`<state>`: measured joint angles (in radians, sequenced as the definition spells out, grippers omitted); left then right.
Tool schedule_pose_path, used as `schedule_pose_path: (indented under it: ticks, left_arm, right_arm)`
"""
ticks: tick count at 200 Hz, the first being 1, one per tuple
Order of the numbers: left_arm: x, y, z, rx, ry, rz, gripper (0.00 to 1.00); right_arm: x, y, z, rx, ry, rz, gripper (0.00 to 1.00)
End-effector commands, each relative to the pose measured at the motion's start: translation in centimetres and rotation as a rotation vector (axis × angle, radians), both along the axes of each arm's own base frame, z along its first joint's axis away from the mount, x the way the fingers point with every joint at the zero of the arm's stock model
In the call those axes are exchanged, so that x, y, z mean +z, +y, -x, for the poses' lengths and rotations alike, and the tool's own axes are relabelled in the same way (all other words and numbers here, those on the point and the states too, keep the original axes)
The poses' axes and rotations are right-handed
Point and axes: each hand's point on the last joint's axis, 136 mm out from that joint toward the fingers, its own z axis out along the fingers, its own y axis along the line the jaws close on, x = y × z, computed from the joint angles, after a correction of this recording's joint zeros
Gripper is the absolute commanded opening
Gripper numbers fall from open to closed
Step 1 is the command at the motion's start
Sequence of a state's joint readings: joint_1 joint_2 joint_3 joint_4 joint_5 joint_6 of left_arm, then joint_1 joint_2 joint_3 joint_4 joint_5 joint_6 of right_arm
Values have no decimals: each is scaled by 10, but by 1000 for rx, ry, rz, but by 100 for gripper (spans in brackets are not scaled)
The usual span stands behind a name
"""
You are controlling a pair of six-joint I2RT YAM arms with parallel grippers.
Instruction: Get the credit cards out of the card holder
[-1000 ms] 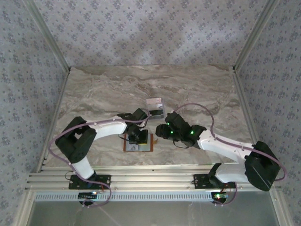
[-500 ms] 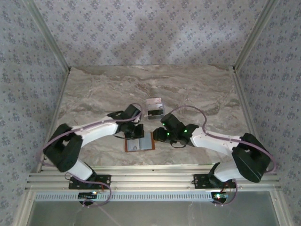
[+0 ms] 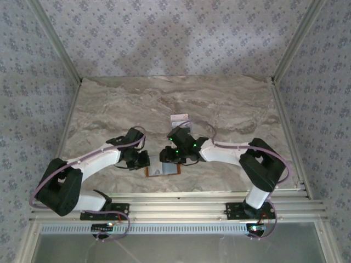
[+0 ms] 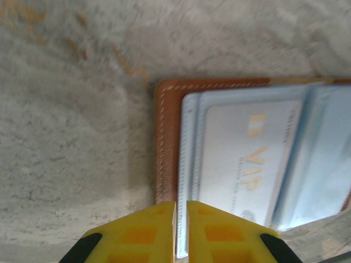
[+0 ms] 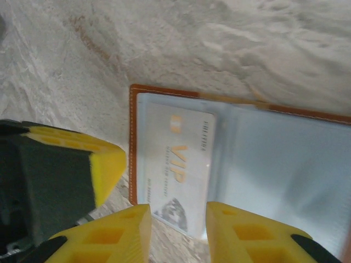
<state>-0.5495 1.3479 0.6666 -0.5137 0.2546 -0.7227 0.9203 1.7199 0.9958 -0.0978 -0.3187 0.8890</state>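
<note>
The card holder [image 3: 164, 171] lies open and flat near the table's front edge, with an orange-brown rim [image 4: 164, 137] around grey-blue lining [image 5: 285, 159]. A whitish credit card [image 5: 184, 164] printed "VIP" sits in its left pocket [image 4: 247, 159]. No other cards can be seen in the holder. My left gripper [image 3: 143, 161] is at the holder's left edge, its yellow fingertips [image 4: 181, 219] shut over the rim, a hairline gap between them. My right gripper [image 3: 170, 156] hovers over the holder and stands open [image 5: 178, 222], straddling the near end of the VIP card.
A clear plastic rack [image 3: 180, 119] stands just behind the right gripper. The left gripper's yellow finger [image 5: 107, 164] sits close beside the right gripper's left finger. Bare marbled table [image 3: 109, 104] stretches to the left, right and back.
The left gripper slid left, from over the holder to its left edge. The right gripper moved left and now sits over the open holder.
</note>
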Motion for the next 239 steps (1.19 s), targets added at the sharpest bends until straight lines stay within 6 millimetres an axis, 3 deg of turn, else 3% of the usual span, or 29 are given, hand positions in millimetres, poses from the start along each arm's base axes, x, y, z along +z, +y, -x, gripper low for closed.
schedule_pose_path:
  ticks: [1,63,128,239]
  left_arm:
    - [2,-3,1,-19,-1,24,14]
    - [5,-6,2,-51,17,28,12]
    - [9,-17,-1,-77,19,29,9]
    - [-24,-2,9,-109,110,-98,5]
  right_arm:
    - [0,15,5,56,25,-11,30]
    - [-26,11,3,72,48,83,25]
    - [-39,0,3,61,48,148,24]
    - [-48,10,10,80,102,76,21]
